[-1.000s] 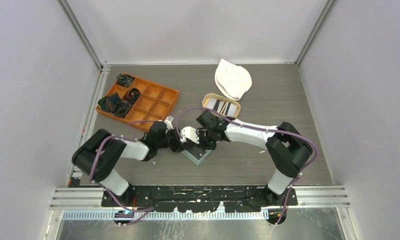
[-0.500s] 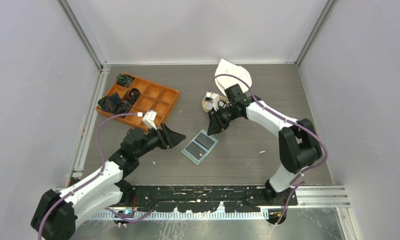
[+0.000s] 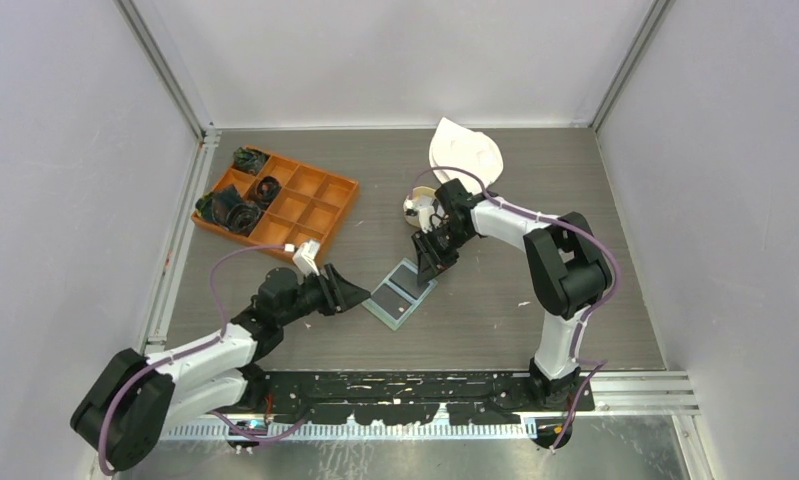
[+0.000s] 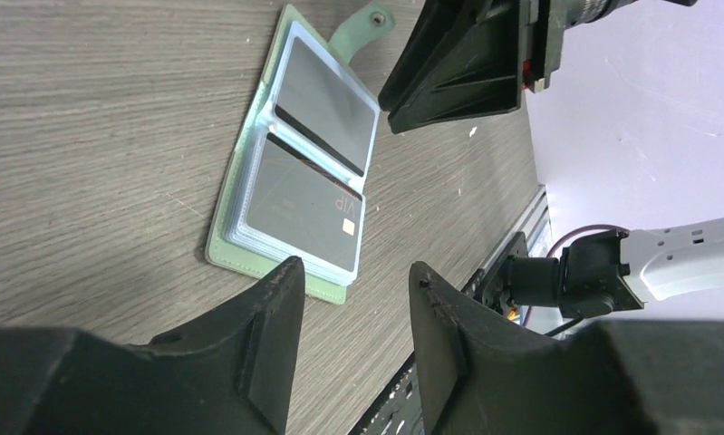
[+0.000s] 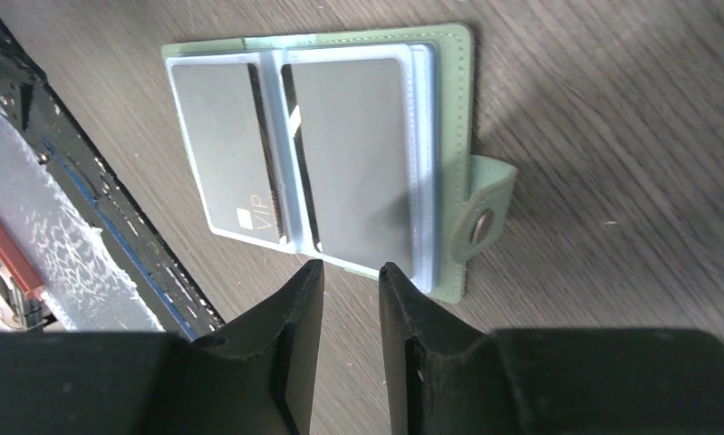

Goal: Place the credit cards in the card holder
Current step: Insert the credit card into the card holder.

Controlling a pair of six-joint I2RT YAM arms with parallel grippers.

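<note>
The sage-green card holder (image 3: pixel 400 293) lies open on the table. In the left wrist view the holder (image 4: pixel 249 195) has a dark card (image 4: pixel 326 91) and a dark "VIP" card (image 4: pixel 299 204) in its pale blue pockets. The right wrist view shows the holder (image 5: pixel 453 118), both cards (image 5: pixel 353 154) (image 5: pixel 222 163) and the snap strap (image 5: pixel 480 227). My left gripper (image 3: pixel 360 295) (image 4: pixel 353 272) is open and empty, just left of the holder. My right gripper (image 3: pixel 427 262) (image 5: pixel 351 267) is narrowly open and empty at the holder's far edge.
The oval tan tray (image 3: pixel 413 205) is mostly hidden behind my right arm. A white cloth (image 3: pixel 465 150) lies at the back. The orange compartment box (image 3: pixel 295 205) with dark cord bundles (image 3: pixel 230 210) stands at the back left.
A second ago both grippers were over the holder. They then drew apart. Since half a second ago my right gripper came down from the tray to the holder, and my left moved closer.
</note>
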